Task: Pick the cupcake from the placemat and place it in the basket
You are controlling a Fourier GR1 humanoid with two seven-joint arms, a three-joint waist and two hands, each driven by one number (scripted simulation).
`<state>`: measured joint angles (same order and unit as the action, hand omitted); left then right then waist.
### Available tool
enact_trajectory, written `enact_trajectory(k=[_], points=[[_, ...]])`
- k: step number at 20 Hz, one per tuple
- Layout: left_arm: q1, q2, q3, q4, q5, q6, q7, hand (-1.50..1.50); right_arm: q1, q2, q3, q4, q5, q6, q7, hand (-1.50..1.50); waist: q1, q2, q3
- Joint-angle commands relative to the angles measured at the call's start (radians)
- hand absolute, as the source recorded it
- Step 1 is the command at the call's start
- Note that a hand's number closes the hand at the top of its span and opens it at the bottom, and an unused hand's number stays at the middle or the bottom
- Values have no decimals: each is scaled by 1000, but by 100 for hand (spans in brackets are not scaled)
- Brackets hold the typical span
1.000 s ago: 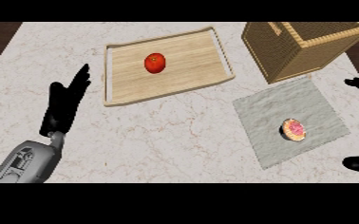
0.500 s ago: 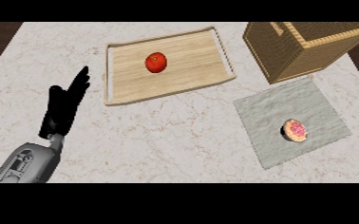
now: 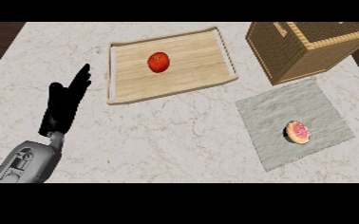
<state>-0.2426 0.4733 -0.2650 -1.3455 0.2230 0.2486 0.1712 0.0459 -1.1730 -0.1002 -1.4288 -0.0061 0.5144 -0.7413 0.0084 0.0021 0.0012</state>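
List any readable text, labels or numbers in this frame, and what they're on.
None readable. The basket, wooden tray, tomato, placemat and cupcake carry no lettering. A dark mark on the basket's top edge is too small to read as text.

Marble-look counter, wooden tray, woven basket, seemingly cloth placemat

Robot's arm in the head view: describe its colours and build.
Only the left arm shows: a black left hand with slim fingers and a thumb, on a rounded grey forearm bearing darker panel lines near the wrist. No cables or markings are legible.
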Motion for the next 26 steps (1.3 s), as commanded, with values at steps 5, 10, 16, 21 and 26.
enact_trajectory(k=[5, 10, 16, 21, 26], points=[[-24, 6, 58, 7, 6, -47, 34, 0, 0, 36, 9, 51, -29, 76, -107, -150, -10, -3, -1], [-10, -39, 24, -64, -68, 3, 76, 0, -85, 133, 76, 120, 44, -12, -75, -150, 2, -2, 0], [-25, -52, 82, 25, -64, -63, 10, 0, -140, 170, 128, 192, 119, -10, -122, -150, -4, -1, -1], [33, -85, 74, -8, -104, -53, 4, 0, -178, 264, 176, 185, 163, -49, -54, -150, -2, -2, -1], [24, -63, 141, 35, -89, -119, -35, 0, -231, 318, 191, 252, 208, -60, -72, -150, -2, -1, -1]])
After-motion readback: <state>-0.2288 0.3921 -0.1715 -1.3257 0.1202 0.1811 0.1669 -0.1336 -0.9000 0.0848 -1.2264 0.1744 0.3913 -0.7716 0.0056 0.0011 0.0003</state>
